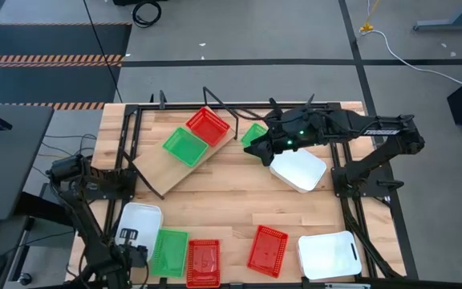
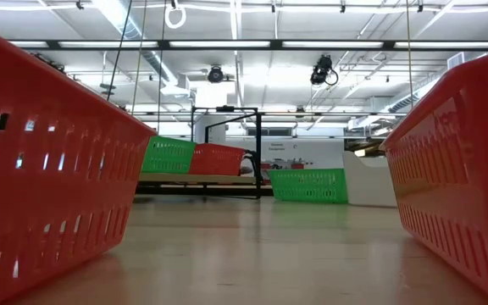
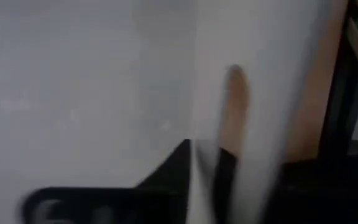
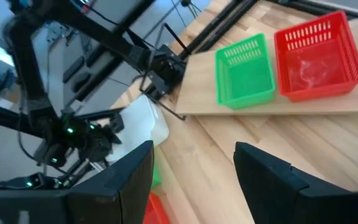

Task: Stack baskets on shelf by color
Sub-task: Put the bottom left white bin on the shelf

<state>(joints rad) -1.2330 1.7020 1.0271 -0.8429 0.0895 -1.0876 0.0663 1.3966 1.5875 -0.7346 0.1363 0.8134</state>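
Note:
The shelf (image 1: 184, 160) lies slanted at the table's far left, carrying a green basket (image 1: 185, 147) and a red basket (image 1: 208, 126). A second green basket (image 1: 254, 133) and a white basket (image 1: 298, 169) sit on the table beside it. Along the near edge lie a white basket (image 1: 137, 221), a green basket (image 1: 169, 251), two red baskets (image 1: 204, 262) (image 1: 268, 249) and a white basket (image 1: 330, 254). My left gripper (image 1: 127, 239) is at the near-left white basket. My right gripper (image 4: 194, 180) hovers open between the far green and white baskets, holding nothing. My left gripper has the near-left white basket's wall (image 3: 201, 186) between its two fingers, one inside the basket and one outside, coming from above. The blur hides how far back the wall reaches and whether the basket is lifted.
The shelf's black wire end frames (image 1: 147, 108) stick out at its two ends. The two arms' bases stand at the table's left and right sides. Bare wood (image 1: 231, 201) lies across the table's middle.

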